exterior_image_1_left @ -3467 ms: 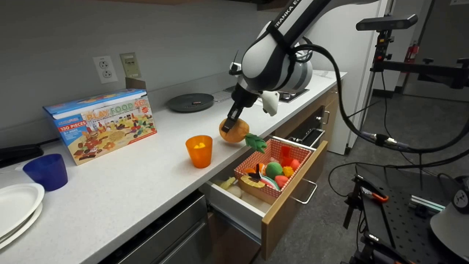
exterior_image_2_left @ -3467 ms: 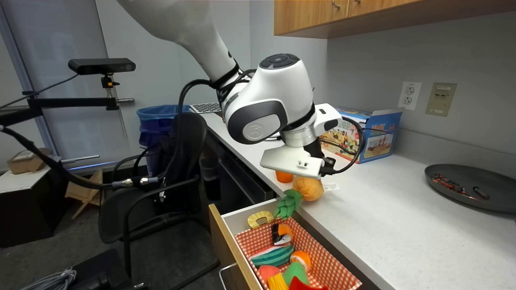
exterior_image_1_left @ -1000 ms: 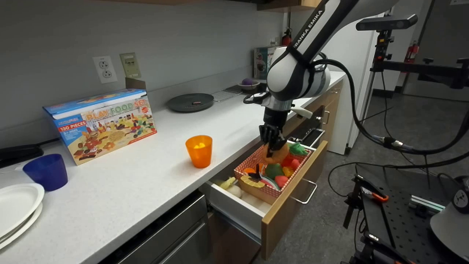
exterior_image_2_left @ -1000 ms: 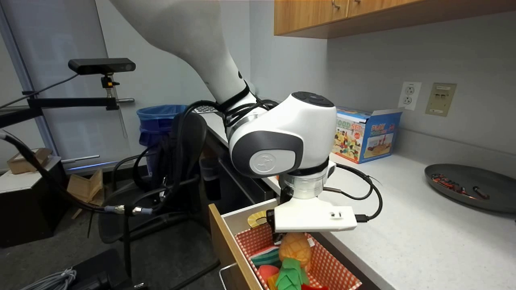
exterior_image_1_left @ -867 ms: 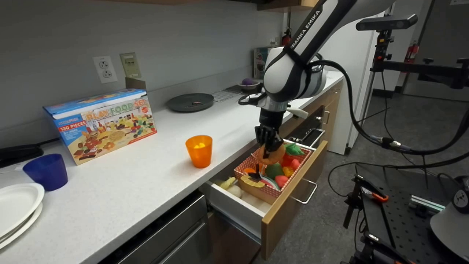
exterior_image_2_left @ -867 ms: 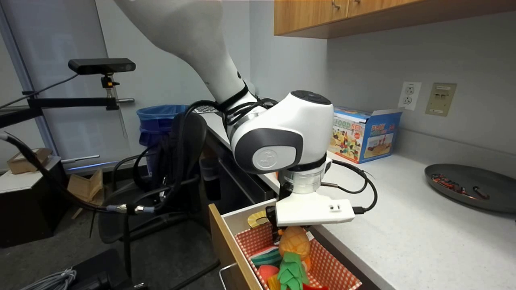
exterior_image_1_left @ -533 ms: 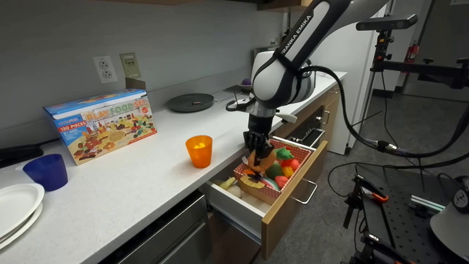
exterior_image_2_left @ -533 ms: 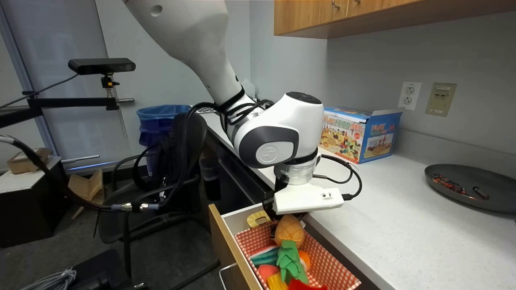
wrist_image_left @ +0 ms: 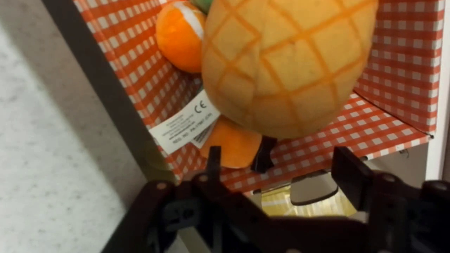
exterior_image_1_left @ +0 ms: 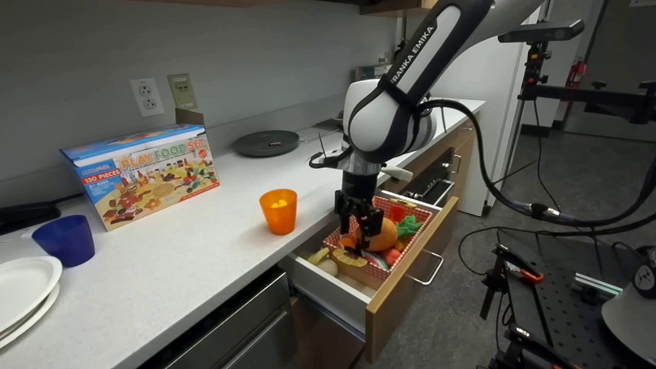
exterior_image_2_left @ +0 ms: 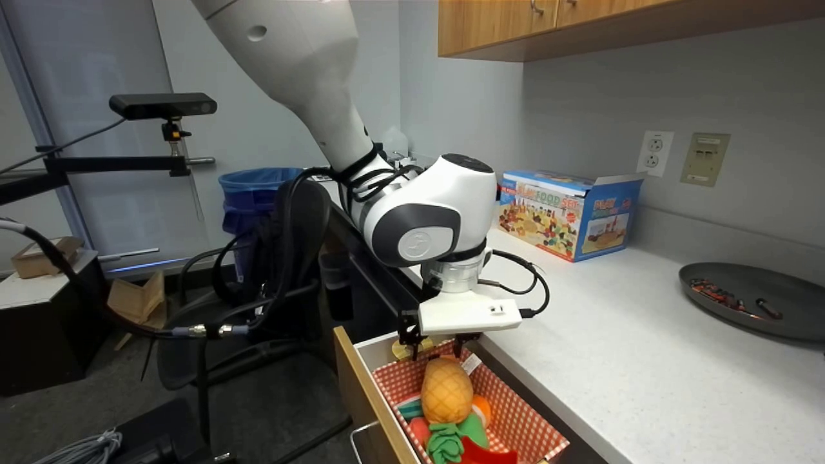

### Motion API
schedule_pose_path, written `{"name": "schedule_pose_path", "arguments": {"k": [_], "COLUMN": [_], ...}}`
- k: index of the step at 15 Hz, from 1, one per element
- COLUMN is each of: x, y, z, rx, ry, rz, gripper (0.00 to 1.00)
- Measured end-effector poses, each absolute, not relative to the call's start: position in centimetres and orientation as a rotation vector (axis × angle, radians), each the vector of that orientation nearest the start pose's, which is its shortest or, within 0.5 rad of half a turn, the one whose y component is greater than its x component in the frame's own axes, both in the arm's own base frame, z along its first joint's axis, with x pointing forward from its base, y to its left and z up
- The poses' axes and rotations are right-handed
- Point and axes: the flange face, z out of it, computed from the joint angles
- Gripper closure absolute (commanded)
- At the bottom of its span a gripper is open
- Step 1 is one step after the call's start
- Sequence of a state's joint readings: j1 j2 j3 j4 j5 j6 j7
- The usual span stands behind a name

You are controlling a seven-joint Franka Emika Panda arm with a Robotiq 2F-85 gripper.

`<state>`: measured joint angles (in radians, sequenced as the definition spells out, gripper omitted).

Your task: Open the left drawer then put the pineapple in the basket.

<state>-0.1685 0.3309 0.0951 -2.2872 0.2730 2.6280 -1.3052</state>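
Wrist view: the Robotiq gripper is hovering over one end of the red gingham basket, its two fingers standing wide apart and holding nothing. The plush toy pineapple is lying inside the basket — rounded base facing the gripper, green leaves pointing toward the basket's opposite end. Around the basket, the wood-fronted left drawer is standing pulled out in both exterior views, so the first half of the task is looking finished.

The step in hand is looking like the tail end of placing: the pineapple is seemingly resting its weight within the basket, and by my judgement only the withdrawal is remaining. That next move is calling for a straight rise above the basket, with the fingers well apart until they are clearing its rim. A white CE-marked tag is poking out toward the basket's counter-side wall, appearing near one fingertip, so closing early or sweeping sideways could be catching it and dragging the pineapple along. The orange cup is standing on the countertop outside the basket — nothing in the task is calling for it.
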Motion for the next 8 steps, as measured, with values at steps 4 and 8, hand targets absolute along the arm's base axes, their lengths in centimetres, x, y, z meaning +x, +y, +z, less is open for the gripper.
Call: {"name": "schedule_pose_path", "arguments": {"k": [4, 8], "x": [52.1, 51.1], "y": [-5.1, -5.0], "z": [22.8, 27.6], "rx": [-2.692, -2.785], "ry": [-1.399, -1.289], "rz": [-0.19, -0.278], "gripper": [0.0, 0.0]}}
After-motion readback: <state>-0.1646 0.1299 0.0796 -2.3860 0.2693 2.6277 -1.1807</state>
